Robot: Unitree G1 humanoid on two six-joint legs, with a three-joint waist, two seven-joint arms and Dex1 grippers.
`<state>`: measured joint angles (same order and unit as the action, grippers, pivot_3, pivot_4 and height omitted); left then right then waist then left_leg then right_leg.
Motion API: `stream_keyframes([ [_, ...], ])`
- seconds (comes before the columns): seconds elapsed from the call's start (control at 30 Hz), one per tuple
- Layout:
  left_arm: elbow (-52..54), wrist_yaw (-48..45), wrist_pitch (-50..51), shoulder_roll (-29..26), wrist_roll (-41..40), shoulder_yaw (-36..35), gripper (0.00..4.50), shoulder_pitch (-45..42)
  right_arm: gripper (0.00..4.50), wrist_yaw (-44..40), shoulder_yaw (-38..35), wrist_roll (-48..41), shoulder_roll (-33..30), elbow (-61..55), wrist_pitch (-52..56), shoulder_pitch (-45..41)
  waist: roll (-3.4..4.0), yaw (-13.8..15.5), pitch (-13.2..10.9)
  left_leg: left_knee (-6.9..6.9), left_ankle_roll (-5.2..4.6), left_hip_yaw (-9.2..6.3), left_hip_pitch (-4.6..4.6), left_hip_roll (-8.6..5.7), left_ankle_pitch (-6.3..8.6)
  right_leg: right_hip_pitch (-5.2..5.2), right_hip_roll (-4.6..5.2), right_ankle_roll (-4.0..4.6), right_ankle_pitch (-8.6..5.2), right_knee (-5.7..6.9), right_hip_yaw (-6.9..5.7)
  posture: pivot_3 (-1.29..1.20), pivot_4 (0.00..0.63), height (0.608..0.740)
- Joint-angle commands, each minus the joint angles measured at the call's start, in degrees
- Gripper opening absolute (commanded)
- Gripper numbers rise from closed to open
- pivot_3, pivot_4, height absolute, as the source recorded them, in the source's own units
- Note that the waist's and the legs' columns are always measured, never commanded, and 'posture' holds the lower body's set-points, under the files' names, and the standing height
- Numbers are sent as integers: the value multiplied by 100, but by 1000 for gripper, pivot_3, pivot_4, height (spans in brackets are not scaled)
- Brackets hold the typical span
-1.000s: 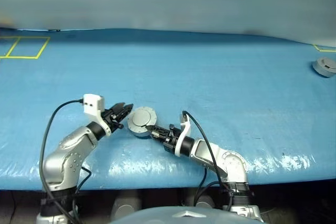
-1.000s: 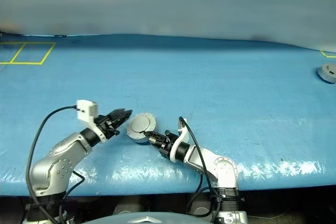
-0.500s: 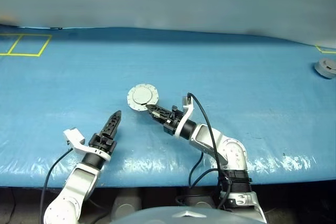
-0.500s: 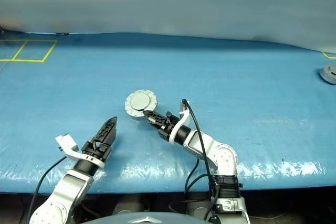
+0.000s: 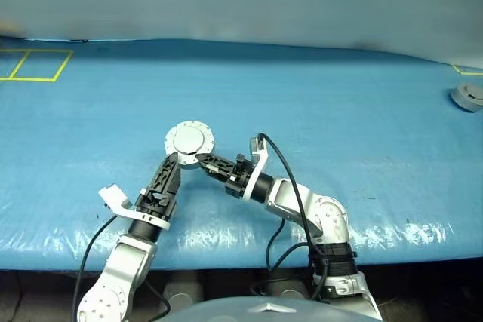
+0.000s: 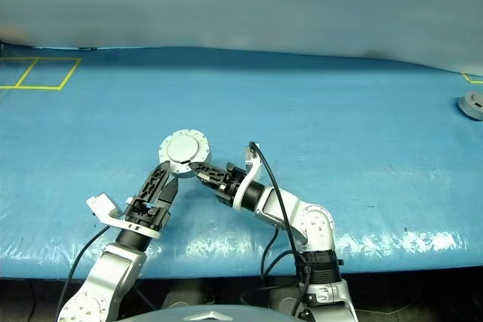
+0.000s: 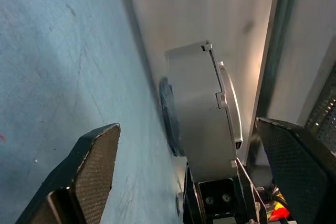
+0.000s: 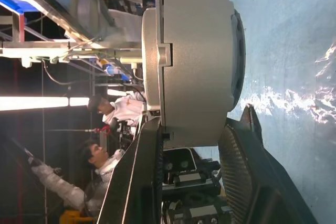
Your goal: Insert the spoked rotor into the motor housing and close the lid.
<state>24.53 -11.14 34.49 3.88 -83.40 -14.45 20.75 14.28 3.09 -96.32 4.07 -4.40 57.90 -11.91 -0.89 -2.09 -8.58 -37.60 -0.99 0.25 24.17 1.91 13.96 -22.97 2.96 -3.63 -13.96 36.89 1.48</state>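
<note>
One motor housing [image 5: 190, 142] is in play, a round grey puck held up above the blue worktop [image 5: 339, 111] with its lid [image 8: 152, 56] shut against it, so nothing of its inside can be seen; whether the spoked rotor sits within cannot be told. In the head views the smooth grey round face with small lugs around its rim is turned towards the camera. The right wrist view shows the case edge-on: the thick grey body and the thinner lid disc lie flush together, with a seam and a small notch between them.

The right hand [image 5: 205, 162] reaches to the housing from its lower right side, and its two black fingers [image 8: 144, 182] are partly closed on the lower edge of the case, one on each flat face. The left hand [image 5: 170, 165] is just below and to the left of the housing, its fingers [image 7: 97, 166] spread wide apart and holding nothing; in the left wrist view the housing stands between and beyond them, untouched.

Another grey puck [image 5: 468, 96] lies well apart from the housing, at the far right edge of the worktop. Yellow tape lines [image 5: 34, 65] mark the worktop far off to the housing's left.
</note>
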Motion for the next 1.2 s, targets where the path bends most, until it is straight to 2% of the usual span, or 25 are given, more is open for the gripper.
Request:
stream_keyframes([
  [0.03,-61,-409,-83,-23,-52,68,4500,-69,1151,-44,145,-462,36,-474,20,7,0,0,0,0,0,-1,3,0,0,-1,0,0,0,-1,-1,0,150,740],
  [0.27,-268,-667,-147,-22,-141,101,4500,-160,1151,109,417,-683,-93,-595,-14,168,-1,0,0,-1,0,-1,4,0,0,-1,0,0,0,-1,0,0,150,740],
  [0.37,-390,-379,-125,-5,-176,131,4500,-241,1151,148,493,-753,-143,-620,-38,192,0,1,0,-2,0,-2,4,1,0,-1,-1,0,0,0,0,0,150,740],
  [0.53,-410,-10,-7,-84,-311,233,2890,-215,1151,168,546,-787,-244,-634,-88,211,-2,4,0,-7,0,-4,6,-1,0,1,0,-2,1,-2,0,0,150,740],
  [0.6,-371,70,16,-109,-367,273,2471,-180,1151,133,532,-740,-306,-645,-122,205,-2,-2,0,-7,0,-5,9,-1,0,-2,0,-4,2,-2,0,0,150,740],
  [0.63,-344,99,18,-115,-392,289,2471,-166,1151,37,524,-535,-375,-703,-127,178,-1,-2,0,-7,0,-4,9,-1,0,-4,0,-4,2,0,0,0,150,740],
  [0.8,-185,321,-111,-217,-418,216,2458,-264,1151,-1478,1063,2112,-1450,-1658,-558,96,2,21,-3,-19,0,-6,24,-4,0,-12,-3,-6,3,-1,-2,0,150,740],
  [0.93,-403,829,-401,-532,-157,-95,2419,-965,2560,-2134,1714,3961,-2410,-2144,-1139,248,8,70,-1,-31,1,-15,20,-8,-2,-4,-3,-11,6,2,-8,0,150,740],
  [1.0,-597,996,-442,-688,27,-159,2379,-1293,3254,-2260,1864,4568,-2563,-2222,-1445,362,3,60,0,-31,7,-15,19,-9,-6,-2,-6,-9,6,3,-12,0,150,740],
  [1.1,-1439,1228,-500,-1053,777,-145,2379,-2395,4235,-2346,2017,5629,-2771,-2314,-2009,636,0,158,-4,-30,13,-18,21,-14,-10,-3,-8,-9,8,7,-15,0,150,740],
  [1.13,-1781,1177,-503,-1181,1117,-68,2379,-2780,4500,-2358,2053,5927,-2814,-2331,-2155,708,-3,183,-6,-31,16,-32,25,-21,-17,1,-8,-10,8,6,-24,0,150,740],
  [1.2,-2579,1069,-562,-1299,1682,22,2379,-3554,4500,-2338,1992,6227,-2737,-2318,-2306,867,-8,221,-7,-32,15,-44,36,-31,-30,6,-11,-16,12,2,-25,0,150,740],
])
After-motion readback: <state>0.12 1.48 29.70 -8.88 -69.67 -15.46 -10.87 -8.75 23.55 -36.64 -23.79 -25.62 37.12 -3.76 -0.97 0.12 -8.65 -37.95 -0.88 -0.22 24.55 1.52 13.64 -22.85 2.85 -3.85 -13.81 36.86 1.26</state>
